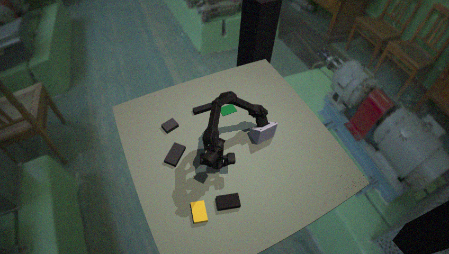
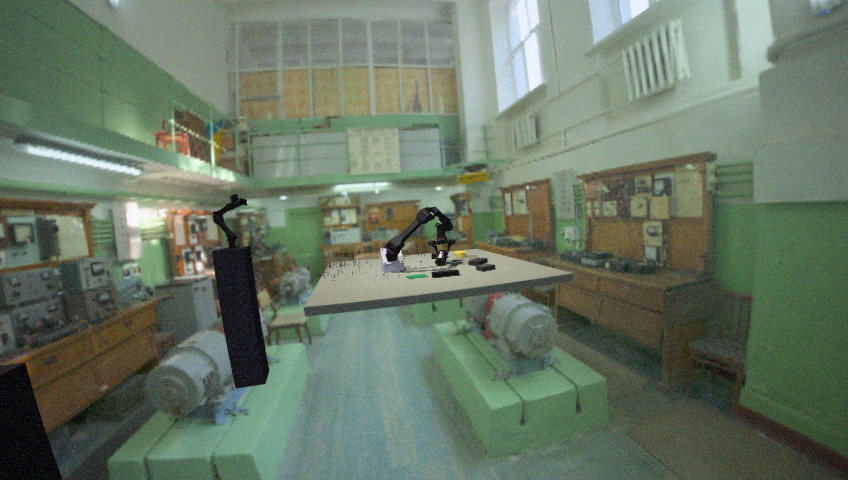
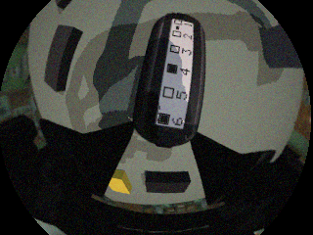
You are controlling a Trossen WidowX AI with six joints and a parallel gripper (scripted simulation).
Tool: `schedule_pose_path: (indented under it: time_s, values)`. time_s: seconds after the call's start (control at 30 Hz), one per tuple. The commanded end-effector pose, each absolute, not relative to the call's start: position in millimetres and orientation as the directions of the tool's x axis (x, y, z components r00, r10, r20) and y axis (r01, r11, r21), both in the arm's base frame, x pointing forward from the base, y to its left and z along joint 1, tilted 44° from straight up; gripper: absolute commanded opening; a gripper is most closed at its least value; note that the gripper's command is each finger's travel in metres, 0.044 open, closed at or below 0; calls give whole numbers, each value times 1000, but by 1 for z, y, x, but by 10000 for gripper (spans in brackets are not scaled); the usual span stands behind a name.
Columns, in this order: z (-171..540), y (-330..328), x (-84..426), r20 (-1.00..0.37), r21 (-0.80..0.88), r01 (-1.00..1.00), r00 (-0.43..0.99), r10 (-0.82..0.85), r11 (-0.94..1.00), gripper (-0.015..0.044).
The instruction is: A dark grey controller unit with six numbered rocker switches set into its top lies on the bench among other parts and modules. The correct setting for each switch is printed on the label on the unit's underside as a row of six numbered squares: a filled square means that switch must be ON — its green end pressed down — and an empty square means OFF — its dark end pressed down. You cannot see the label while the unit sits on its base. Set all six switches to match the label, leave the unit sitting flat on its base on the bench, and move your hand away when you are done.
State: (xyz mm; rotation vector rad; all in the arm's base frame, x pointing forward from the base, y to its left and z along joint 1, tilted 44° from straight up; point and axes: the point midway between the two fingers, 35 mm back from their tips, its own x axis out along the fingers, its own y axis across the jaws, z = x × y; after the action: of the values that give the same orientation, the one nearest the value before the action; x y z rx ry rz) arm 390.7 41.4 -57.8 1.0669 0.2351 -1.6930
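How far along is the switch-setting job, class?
Looks done: the controller unit is raised and its label exposed: 4 and 6 filled, 2, 3 and 5 empty, 1 apparently empty.
In hand: the unit, between the hand's fingers.
Left: setting it on its base, withdrawing. Switch positions are in sight.
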Motion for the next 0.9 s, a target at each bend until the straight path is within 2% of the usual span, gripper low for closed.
schedule_pose_path:
  time_s: [0.0, 0.87]
  values:
    - [-62, 34, 387, -733, 328, 852, -42, -679, -407, 336]
    - [-77, 20, 386, -733, 329, 852, -42, -679, -407, 336]
